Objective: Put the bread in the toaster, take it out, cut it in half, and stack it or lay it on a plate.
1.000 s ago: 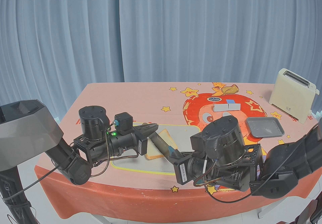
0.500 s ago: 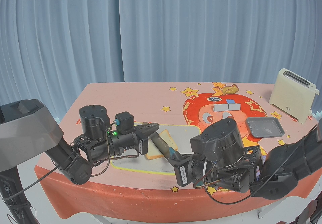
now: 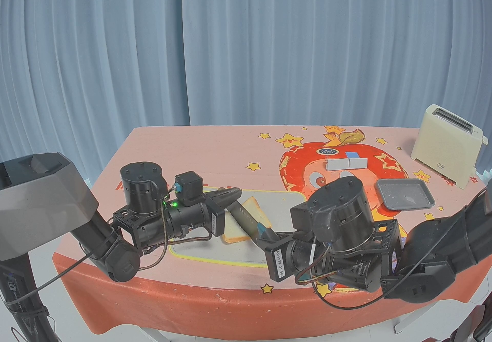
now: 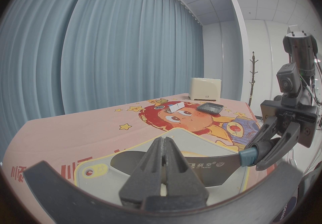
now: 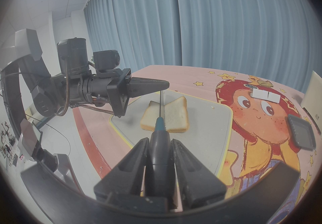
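Right gripper clamped on knife. Right wrist view has blade edge-on across bread, left wrist view its flat side. Left gripper fingers together, at bread's 11 o'clock in head view.

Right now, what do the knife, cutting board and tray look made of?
The knife has a dull grey blade, likely metal, and a dark handle with teal collar, likely plastic. The cutting board is matte pale grey with a yellow rim, probably plastic. The tray is smooth dark grey: metal or plastic, unclear.
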You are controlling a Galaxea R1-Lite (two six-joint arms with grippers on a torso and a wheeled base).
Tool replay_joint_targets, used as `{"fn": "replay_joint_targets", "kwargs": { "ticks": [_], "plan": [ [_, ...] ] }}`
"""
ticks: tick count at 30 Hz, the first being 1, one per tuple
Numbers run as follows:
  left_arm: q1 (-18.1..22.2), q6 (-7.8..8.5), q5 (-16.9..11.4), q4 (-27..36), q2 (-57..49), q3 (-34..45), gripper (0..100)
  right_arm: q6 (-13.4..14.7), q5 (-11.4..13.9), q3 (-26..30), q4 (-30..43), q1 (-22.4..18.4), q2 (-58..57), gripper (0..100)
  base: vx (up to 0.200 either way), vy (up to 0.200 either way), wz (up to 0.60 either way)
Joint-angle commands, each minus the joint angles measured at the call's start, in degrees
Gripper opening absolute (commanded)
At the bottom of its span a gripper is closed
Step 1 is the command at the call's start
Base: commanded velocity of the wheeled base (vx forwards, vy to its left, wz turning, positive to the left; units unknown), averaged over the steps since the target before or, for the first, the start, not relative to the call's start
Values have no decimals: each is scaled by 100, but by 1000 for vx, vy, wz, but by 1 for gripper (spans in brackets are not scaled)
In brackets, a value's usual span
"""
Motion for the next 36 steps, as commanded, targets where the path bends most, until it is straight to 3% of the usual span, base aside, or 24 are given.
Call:
{"fn": "replay_joint_targets", "kwargs": {
  "ticks": [1,36],
  "plan": [
    [2,-3,3,-9,46,-43,0,-12,-1,21,-14,1,17,0,0,0,0],
    [-51,-11,12,-9,-156,-105,0,-29,-10,65,-5,45,114,0,0,0,0]
  ]
}}
